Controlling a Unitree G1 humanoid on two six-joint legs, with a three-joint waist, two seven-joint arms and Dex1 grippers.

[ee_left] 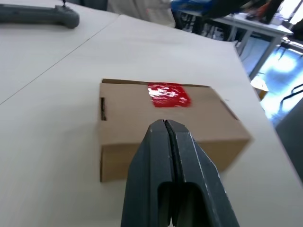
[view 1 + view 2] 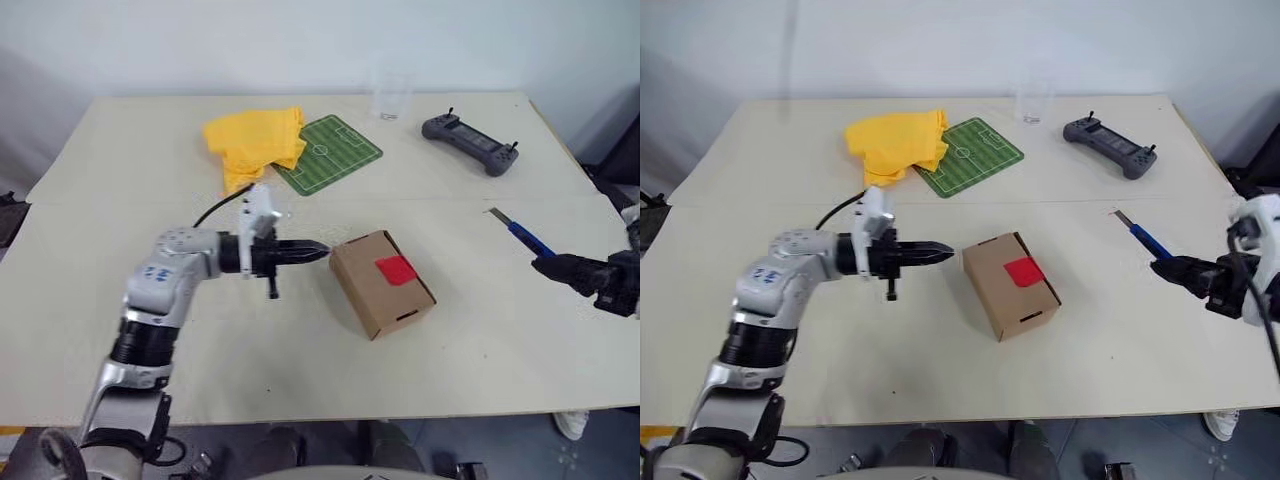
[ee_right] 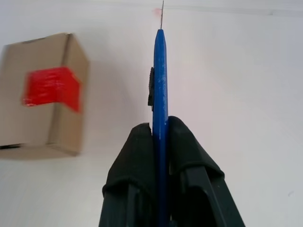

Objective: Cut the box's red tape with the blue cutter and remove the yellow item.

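**Left eye view: cutter in hand, box still taped**

Left eye view, near to far: the box [image 2: 382,283] sits around the middle of the table [image 2: 300,380], lid down, red tape [image 2: 395,269] on top. The left gripper [image 2: 322,251] points at its side, fingers pinched together with nothing between them. By the right edge, the right gripper [image 2: 540,264] is clamped on the blue cutter [image 2: 522,234], blade poking out. Toward the far edge: yellow cloth [image 2: 255,143], green mat [image 2: 327,153], clear cup [image 2: 392,97], grey controller [image 2: 470,143].
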